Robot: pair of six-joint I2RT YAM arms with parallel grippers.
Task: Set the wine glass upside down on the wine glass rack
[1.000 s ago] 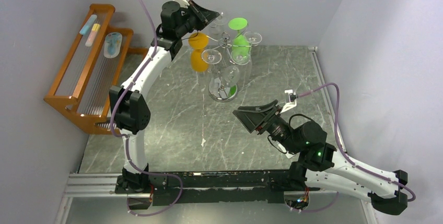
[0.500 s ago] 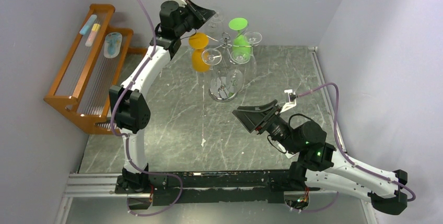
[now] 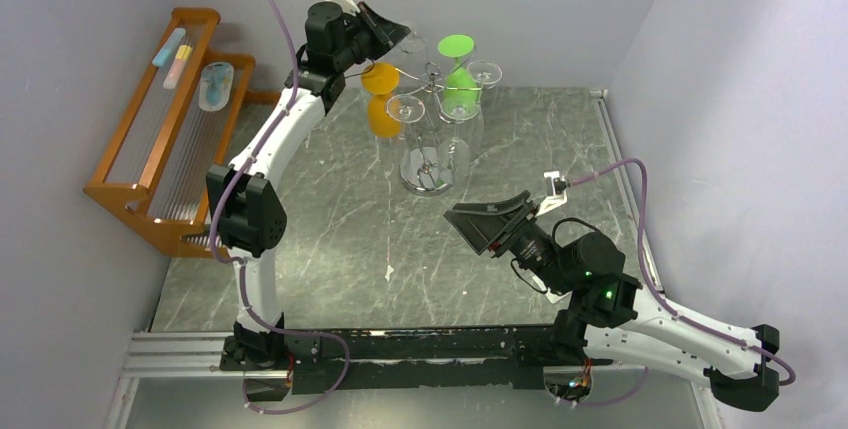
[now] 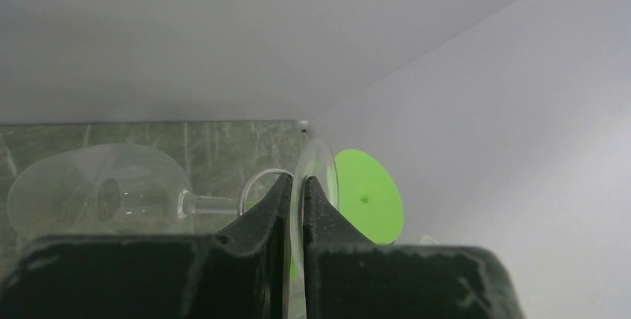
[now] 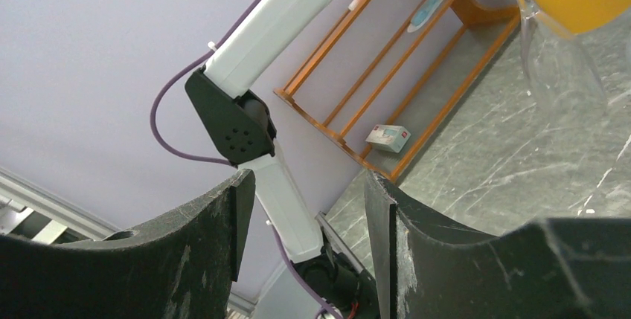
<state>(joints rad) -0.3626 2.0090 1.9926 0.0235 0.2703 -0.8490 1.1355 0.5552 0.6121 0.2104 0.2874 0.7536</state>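
The left fingers (image 3: 388,27) are raised high at the back of the table (image 3: 320,239), level with the top of the wire rack (image 3: 430,74), and they are clenched on the wine glass (image 4: 104,189). In the left wrist view the two fingers (image 4: 279,192) pinch the thin round foot of the glass edge-on, one on each face. The stem runs from the foot off to the left of that view and ends in the clear bowl. A curl of chrome wire (image 4: 257,181) shows just beside the stem, close to the foot; whether it touches the glass I cannot tell. From above the held glass shows only faintly, just beside the fingertips and over the curled arms of the rack.

The rack stands on its round shiny base at the back middle of the table. An orange glass (image 3: 380,99), a green glass (image 3: 460,79) and other clear glasses (image 3: 408,109) hang on it with their feet up. The flat green foot fills the space just behind the held foot in the left wrist view.

The right fingers (image 3: 480,221) are spread wide with nothing between them, as the right wrist view (image 5: 216,230) shows plainly. They hang over the table to the right of the middle, well apart from the rack.

A wooden rack (image 3: 150,149) stands against the left wall
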